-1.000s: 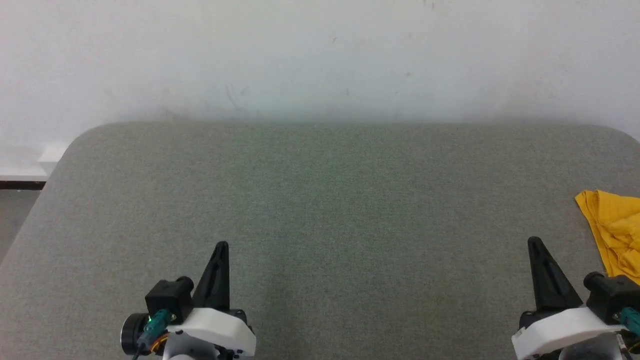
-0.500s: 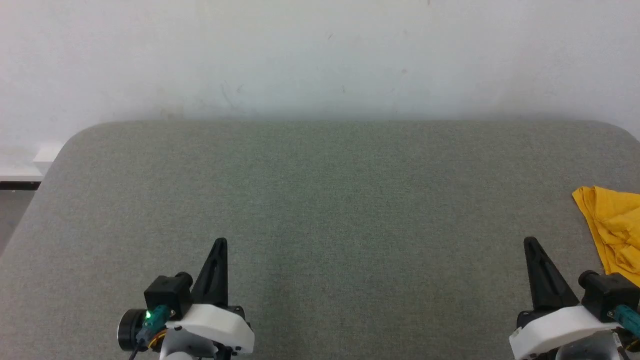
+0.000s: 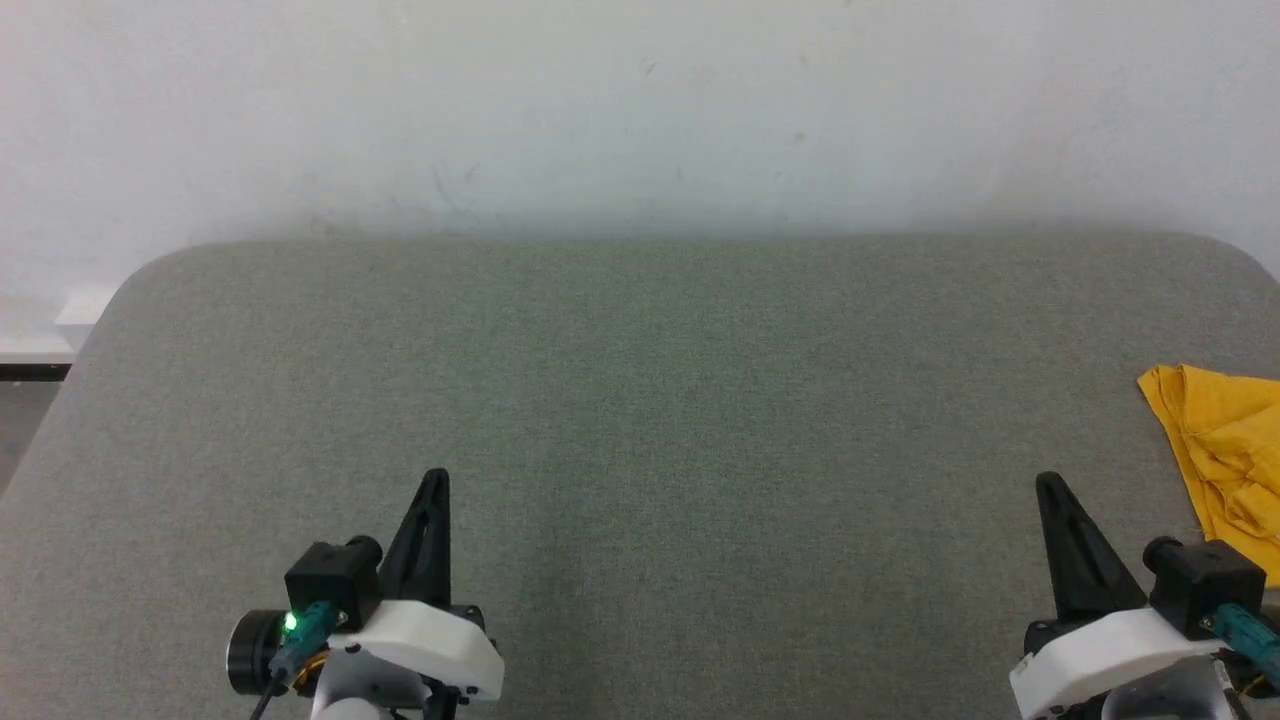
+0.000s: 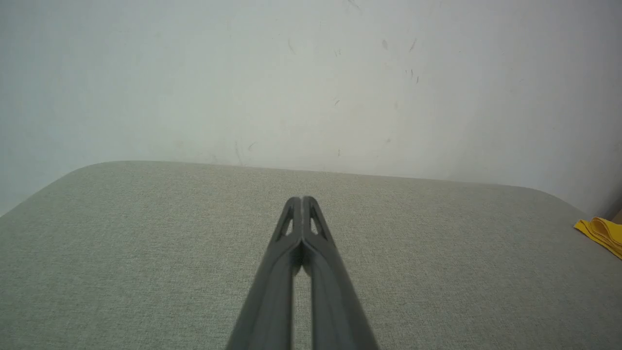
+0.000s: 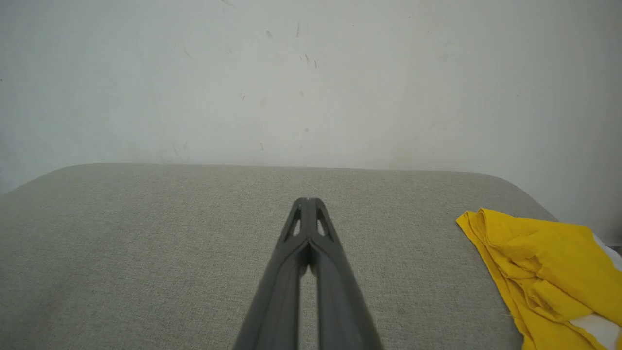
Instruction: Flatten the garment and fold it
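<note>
Rate progress as nil: no flattening done, no fold begun. Find garment (image 3: pixel 1222 450) at the far right edge of table (image 3: pixel 640 400), bunched in loose yellow folds and partly cut off by the frame. In the right wrist view, note a white patch (image 5: pixel 595 328) among the creases and no legible print. Read left gripper (image 3: pixel 434 482) as pressed together, pinching nothing, poised over bare table at front left, well apart from garment. Read right gripper (image 3: pixel 1046 485) likewise as pressed together and empty, near garment but not touching it. Treat all steps as outstanding: reach right, part the jaws, pinch an edge, draw garment toward the middle of table, spread it flat with sleeves out, smooth the creases, then fold. Expect first contact from the right arm, judging by nearness. Cannot tell which side faces up, nor where collar or hem sits within the bundle.
</note>
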Tool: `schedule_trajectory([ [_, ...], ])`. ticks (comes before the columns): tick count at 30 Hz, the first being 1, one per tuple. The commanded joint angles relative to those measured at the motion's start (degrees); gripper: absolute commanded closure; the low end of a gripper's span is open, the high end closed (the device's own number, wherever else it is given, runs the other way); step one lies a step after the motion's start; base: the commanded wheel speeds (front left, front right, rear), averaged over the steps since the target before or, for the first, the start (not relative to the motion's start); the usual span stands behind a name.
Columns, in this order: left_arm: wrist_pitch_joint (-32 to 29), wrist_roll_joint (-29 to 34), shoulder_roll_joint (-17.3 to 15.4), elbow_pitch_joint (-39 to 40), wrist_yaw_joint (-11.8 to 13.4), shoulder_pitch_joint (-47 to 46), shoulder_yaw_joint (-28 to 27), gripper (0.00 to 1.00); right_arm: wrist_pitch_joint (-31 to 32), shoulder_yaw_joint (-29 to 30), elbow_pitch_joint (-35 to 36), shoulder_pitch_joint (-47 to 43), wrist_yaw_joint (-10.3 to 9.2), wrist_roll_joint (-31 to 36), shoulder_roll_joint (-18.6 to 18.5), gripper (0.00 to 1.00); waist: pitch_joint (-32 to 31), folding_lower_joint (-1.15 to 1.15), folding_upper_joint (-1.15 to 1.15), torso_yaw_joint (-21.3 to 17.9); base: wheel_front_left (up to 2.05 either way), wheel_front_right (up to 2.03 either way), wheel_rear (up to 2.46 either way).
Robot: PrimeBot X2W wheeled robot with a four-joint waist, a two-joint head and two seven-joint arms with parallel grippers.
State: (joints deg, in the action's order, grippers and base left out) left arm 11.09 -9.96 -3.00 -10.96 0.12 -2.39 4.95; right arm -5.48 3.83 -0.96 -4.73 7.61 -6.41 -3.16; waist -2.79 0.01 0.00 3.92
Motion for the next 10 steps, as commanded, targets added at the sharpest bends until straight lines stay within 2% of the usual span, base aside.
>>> schedule_trajectory([
  [1, -0.49, 0.78, 0.03, 0.7, -0.03, 0.66, -0.43, 1.0, 0.35, -0.11, 0.19, 0.96, -0.03, 0.64, 0.08, 1.0, 0.07, 0.0, 0.0, -0.1, 0.0, 0.0, 0.0],
  [10, -1.43, 1.59, 0.04, 1.61, -0.04, 0.81, -0.83, 1.0, 0.8, -0.44, 0.26, 1.29, -0.04, 1.15, 0.1, 1.0, 0.31, 0.0, 0.0, -0.44, 0.0, 0.0, 0.0],
])
